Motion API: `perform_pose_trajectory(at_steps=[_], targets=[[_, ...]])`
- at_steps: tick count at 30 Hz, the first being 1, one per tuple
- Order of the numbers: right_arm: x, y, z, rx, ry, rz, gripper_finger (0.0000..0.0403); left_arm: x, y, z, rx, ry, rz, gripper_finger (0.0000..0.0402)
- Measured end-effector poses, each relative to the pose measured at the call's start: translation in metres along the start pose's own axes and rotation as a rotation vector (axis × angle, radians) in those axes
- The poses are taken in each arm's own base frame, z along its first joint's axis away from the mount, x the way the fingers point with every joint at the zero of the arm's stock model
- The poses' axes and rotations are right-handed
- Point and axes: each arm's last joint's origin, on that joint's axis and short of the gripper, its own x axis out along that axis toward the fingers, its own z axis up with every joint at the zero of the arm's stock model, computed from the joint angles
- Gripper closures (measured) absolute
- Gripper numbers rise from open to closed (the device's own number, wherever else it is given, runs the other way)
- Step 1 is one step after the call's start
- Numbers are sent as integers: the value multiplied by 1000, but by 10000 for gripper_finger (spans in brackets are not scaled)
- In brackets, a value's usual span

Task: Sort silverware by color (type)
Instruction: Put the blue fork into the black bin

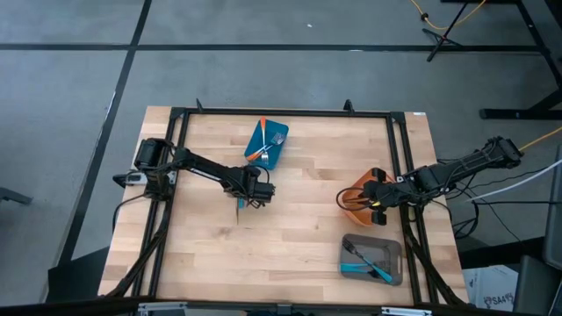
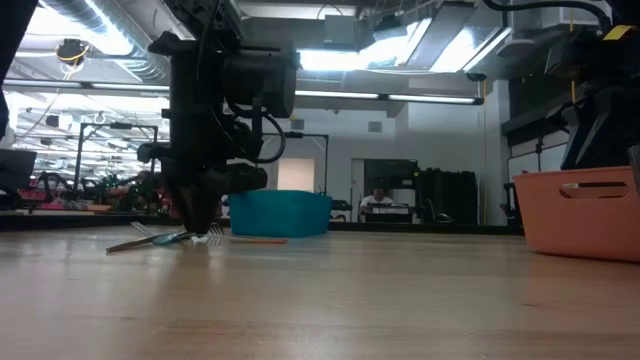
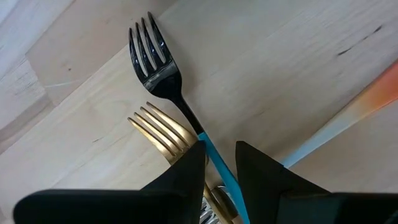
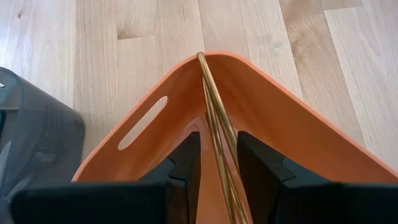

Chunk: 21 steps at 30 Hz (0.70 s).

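Note:
My left gripper [image 1: 257,190] [image 3: 220,155] is down at the table's middle and open. Its fingers stand on either side of the blue handle [image 3: 214,160] of a dark-tined fork [image 3: 155,62] that lies flat. A gold fork [image 3: 158,129] lies beside that fork, partly under the gripper. My right gripper [image 1: 376,200] [image 4: 219,146] is open and reaches into the orange container [image 4: 280,112]. Its fingers flank a gold fork [image 4: 211,93] that leans with its far end in the container's corner at the rim.
The blue container [image 1: 263,124] [image 2: 280,213] on the far side holds an orange-handled fork [image 1: 257,151] and another fork. The grey container [image 1: 392,248] near the right front holds a blue-handled fork [image 1: 364,261]. A slim blue-to-orange strip [image 3: 348,118] lies close to my left gripper. Black frame rails border the table.

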Motion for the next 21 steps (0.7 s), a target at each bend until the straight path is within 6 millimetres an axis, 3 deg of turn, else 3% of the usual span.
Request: perform_pose_trajectory(at_steps=[12,21], targets=[[0,0,0,0,0,0,307,0,0,0,-3,3,-1,382],[0,0,0,0,0,0,307,0,-2,0,9,-4,-21,390]])
